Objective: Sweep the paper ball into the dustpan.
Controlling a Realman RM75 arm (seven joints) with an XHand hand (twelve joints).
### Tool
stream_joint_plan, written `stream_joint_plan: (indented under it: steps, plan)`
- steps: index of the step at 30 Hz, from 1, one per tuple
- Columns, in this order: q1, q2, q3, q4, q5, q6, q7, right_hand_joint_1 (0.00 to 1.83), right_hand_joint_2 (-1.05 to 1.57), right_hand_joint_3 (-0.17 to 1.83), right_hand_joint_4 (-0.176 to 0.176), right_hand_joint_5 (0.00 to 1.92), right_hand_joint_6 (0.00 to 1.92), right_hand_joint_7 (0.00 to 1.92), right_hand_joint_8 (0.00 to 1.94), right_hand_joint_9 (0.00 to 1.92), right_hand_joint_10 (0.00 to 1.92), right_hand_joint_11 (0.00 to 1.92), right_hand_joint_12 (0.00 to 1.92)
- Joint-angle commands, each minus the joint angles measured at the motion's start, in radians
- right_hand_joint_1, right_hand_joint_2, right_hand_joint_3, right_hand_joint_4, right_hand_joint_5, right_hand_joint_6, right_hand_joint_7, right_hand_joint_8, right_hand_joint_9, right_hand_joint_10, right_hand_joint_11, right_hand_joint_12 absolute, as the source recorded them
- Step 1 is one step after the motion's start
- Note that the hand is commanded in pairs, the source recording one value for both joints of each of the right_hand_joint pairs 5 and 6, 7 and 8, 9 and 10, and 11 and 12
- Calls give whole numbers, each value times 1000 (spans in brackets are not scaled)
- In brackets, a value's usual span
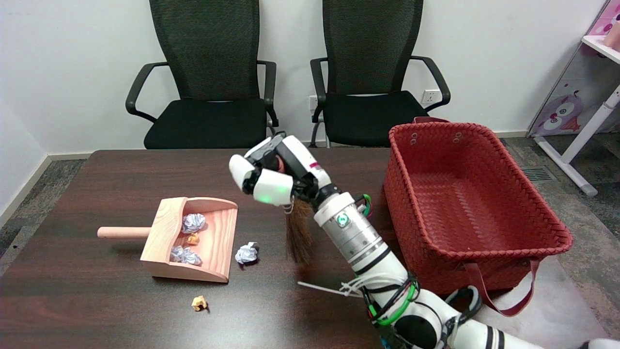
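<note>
We list one crumpled white paper ball [247, 253], lying on the bench just right of the dustpan's open mouth. We list one pale wooden dustpan [219, 242], flat, handle pointing left, holding three paper scraps.

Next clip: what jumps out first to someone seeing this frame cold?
The right hand at centre, gripping a small brush above the dark table. To its left, a wooden dustpan already holding paper balls, one white paper ball just outside its mouth. A big red basket fills the right.
</note>
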Motion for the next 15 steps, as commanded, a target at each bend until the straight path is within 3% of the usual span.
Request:
stream_joint_plan:
  steps: [1,15]
  plan:
    - [-175,-29,179,-171,-217,316,-31,937,1571,1833,55,1920,1920,1920,1920,1920,1920,1920,1920]
    - [-180,-85,281,-172,-186,485,-30,950,1571,1833,35,1920,1920,1920,1920,1920,1920,1920,1920]
